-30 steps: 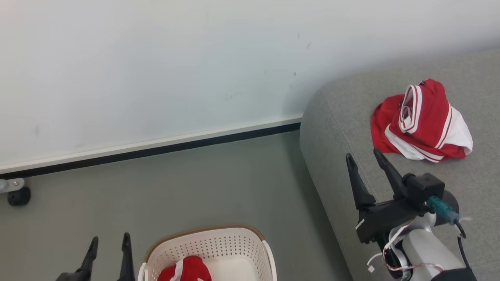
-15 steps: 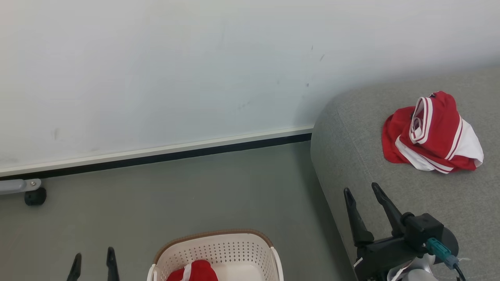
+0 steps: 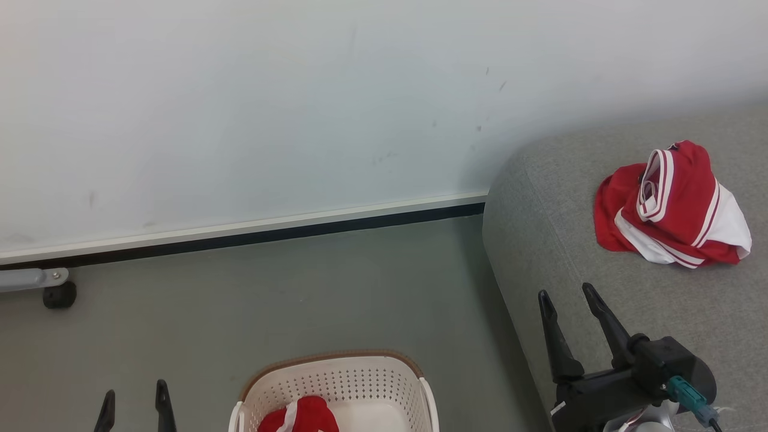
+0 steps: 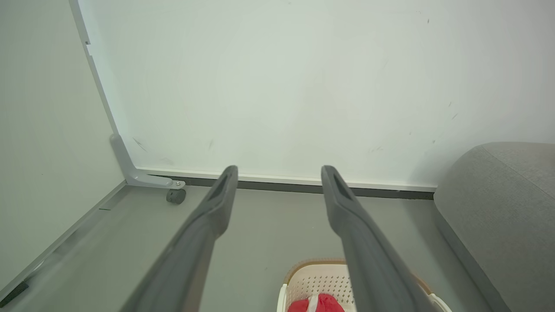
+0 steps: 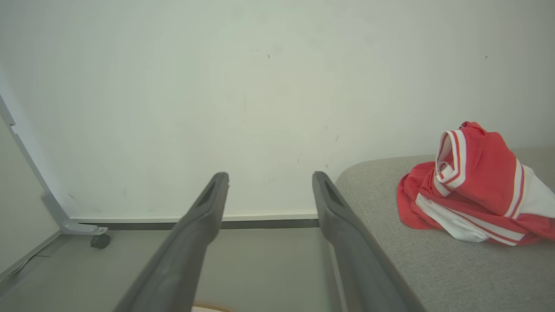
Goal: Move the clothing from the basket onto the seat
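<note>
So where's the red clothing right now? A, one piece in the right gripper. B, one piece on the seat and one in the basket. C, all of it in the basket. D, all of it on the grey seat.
B: the crumpled garment lies on the seat, a second red piece sits in the basket, and the right gripper is open and empty.

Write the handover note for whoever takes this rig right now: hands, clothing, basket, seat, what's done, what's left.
Hands: left hand open, empty, over the floor left of the basket; right hand open, empty, by the seat edge, apart from the clothing.
Done: one red garment lies on the seat.
Left: second red garment lies in the basket; move it onto the seat.
</note>
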Controlling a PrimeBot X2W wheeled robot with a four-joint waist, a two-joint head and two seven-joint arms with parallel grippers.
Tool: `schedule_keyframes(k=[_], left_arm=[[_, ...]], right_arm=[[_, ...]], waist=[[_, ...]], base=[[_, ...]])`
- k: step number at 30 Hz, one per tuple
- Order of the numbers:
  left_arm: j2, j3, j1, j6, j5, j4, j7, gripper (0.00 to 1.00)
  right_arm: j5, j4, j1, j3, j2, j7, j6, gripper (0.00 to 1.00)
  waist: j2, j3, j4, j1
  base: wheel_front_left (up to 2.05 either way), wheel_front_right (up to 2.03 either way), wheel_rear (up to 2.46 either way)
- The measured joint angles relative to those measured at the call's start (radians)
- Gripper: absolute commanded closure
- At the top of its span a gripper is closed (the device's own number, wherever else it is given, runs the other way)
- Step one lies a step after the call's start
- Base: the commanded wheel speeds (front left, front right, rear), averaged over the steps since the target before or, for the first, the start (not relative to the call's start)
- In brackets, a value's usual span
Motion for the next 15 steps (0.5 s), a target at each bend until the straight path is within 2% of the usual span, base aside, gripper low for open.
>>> schedule_keyframes(k=[15], left_arm=[[0.008, -0.015, 0.012, -0.001, 0.025, -0.023, 0.0, 0.0]], right_arm=[[-0.015, -0.076, 0.017, -0.029, -0.013, 0.0, -0.008, 0.0]], waist=[[0.0, 0.074, -0.007, 0.0]], base=[[0.0, 0.0, 0.0]])
